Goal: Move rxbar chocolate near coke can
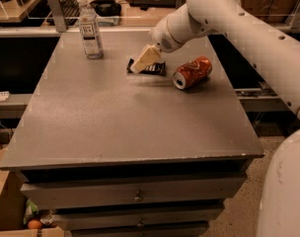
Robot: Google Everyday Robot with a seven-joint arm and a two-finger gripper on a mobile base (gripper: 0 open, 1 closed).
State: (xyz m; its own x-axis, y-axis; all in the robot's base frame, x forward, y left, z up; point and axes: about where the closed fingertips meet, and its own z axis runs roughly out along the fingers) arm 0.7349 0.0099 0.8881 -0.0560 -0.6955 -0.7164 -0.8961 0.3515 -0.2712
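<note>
The rxbar chocolate (pixel 156 69), a flat black wrapper, is down at the table top in the far middle, just left of the coke can. The coke can (pixel 192 72) is red and lies on its side, its silver end facing front-left. My gripper (pixel 143 61) reaches in from the upper right on a white arm and sits right at the bar, covering its left part. The gap between bar and can is small, about a finger's width.
A clear plastic water bottle (pixel 90 27) with a white label stands upright at the far left of the grey table (pixel 115 127). Drawers run below the table's front edge. A shelf with a keyboard and dark objects lies behind the table.
</note>
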